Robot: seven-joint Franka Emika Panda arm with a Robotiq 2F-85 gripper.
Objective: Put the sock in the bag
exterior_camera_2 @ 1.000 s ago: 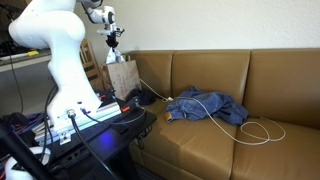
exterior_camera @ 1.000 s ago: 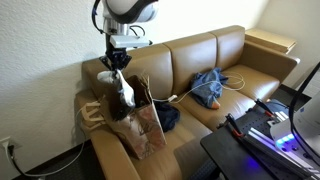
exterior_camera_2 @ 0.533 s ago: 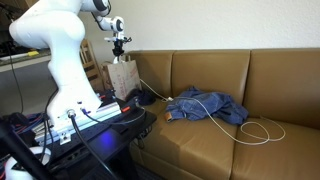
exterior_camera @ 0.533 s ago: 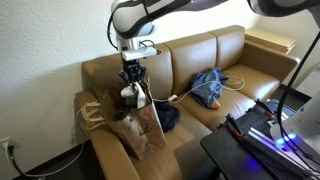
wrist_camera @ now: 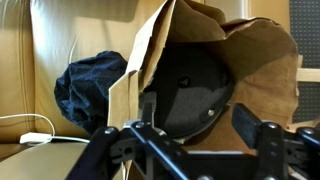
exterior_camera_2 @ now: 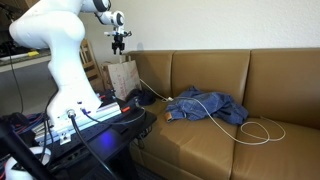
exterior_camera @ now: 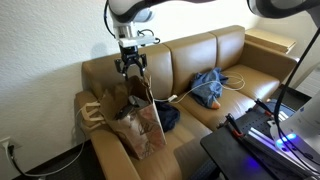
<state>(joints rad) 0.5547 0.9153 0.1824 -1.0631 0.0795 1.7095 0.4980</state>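
The brown paper bag stands crumpled at the sofa's end, also seen in an exterior view beside the robot's white base. My gripper hangs open just above the bag's mouth, with nothing between its fingers. In the wrist view the gripper looks down into the bag, where a dark rounded thing lies inside. The sock shows in no view; it is hidden.
A dark blue cloth bundle lies on the seat against the bag. A blue denim garment and a thin white cable lie further along the sofa. A black stand with glowing gear stands in front.
The gripper held the white sock hanging over the bag a second ago. It has since opened, come down a little, and the sock has dropped out of sight.
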